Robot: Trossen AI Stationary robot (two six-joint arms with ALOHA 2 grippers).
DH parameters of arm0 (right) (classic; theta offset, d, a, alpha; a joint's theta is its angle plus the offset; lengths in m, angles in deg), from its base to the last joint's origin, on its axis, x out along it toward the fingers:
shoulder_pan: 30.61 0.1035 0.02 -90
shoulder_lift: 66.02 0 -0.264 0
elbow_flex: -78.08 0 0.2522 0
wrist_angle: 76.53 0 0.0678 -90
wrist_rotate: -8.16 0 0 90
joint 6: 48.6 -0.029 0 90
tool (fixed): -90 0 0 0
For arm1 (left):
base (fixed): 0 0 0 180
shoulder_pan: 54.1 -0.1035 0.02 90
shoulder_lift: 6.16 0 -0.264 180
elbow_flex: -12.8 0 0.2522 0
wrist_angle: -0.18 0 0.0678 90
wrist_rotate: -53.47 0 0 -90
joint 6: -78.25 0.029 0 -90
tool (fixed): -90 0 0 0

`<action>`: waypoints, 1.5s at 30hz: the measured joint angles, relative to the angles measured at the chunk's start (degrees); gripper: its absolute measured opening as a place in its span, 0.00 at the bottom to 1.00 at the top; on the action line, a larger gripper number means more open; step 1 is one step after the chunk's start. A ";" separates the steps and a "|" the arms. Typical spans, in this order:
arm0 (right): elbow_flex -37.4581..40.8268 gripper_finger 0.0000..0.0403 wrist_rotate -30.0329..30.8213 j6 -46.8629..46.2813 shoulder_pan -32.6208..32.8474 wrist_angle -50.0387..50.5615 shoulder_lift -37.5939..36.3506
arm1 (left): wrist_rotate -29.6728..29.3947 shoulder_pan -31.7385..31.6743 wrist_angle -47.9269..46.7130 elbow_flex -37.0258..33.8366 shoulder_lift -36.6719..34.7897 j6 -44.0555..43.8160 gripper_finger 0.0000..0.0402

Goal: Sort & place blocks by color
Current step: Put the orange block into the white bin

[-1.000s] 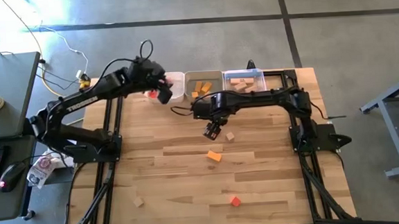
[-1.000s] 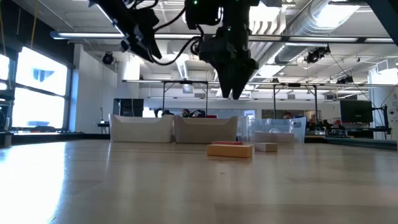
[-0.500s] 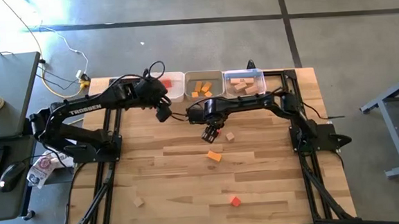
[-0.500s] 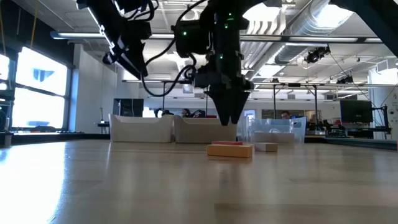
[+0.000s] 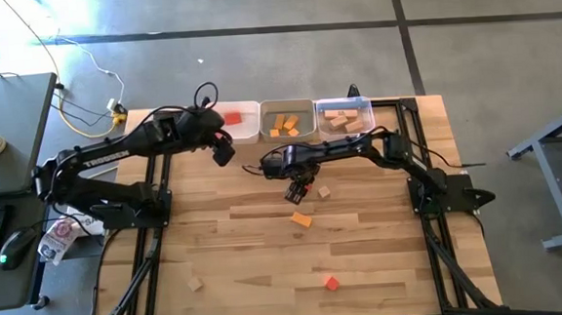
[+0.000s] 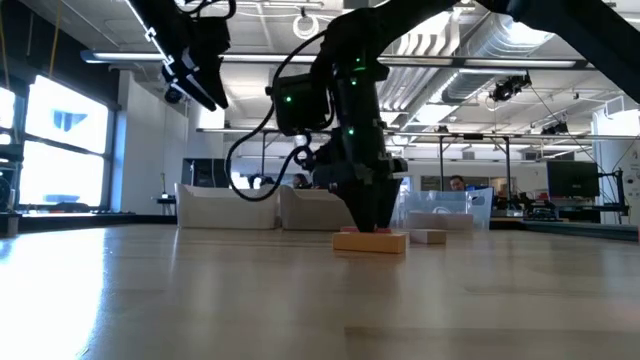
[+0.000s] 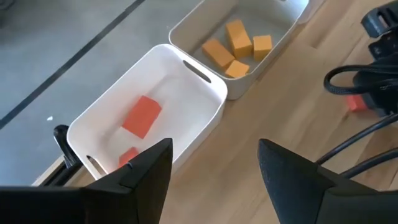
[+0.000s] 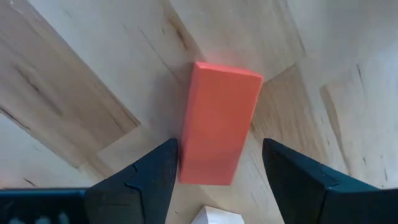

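My table (image 5: 218, 239), and what lies on it
Three bins (image 5: 286, 119) line my far edge; loose blocks (image 5: 302, 219) (orange, red, pale wood) lie scattered over the planks nearer me.

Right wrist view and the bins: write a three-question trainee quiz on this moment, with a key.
1. True or false: the right gripper has open fingers straddling a red block lying on the table.
2. Which bin holds red blocks? A) the white bin B) the middle bin C) the clear bin
3. Fill in: the left gripper is ____ and holds nothing.

Key: 1 true; 2 A; 3 open.
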 joint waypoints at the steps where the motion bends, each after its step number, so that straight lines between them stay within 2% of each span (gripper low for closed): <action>1: -0.06 0.55 -0.06 0.01 -0.04 0.00 0.08 | 0.00 0.00 -0.16 0.00 -0.49 0.00 0.55; 4: -0.04 0.49 -0.47 -0.01 -0.07 -0.11 0.12 | 0.00 0.00 -0.16 0.00 -1.88 0.02 0.55; 11: -0.04 0.22 -2.37 2.66 -0.07 -0.02 0.16 | 0.00 0.00 -0.48 0.00 -3.74 0.02 0.55; 16: 0.04 0.22 -2.22 6.07 -0.03 0.46 -0.16 | 1.34 -0.06 -2.34 0.00 -3.78 -1.71 0.55; 24: 0.18 0.22 1.12 7.74 2.49 0.91 -3.39 | 9.13 -0.09 -3.00 0.00 -3.78 -7.06 0.55; 31: 0.18 0.22 3.67 9.20 6.00 0.71 -7.52 | 10.22 -0.09 -2.92 0.00 -3.78 -10.78 0.55; 40: 0.16 0.22 11.91 13.19 10.37 -4.39 -13.35 | 16.78 -0.07 -0.67 0.00 -3.76 -17.66 0.55; 45: 0.11 0.22 16.14 17.00 11.64 -10.03 -15.78 | 17.20 0.00 1.05 0.00 -3.76 -20.85 0.55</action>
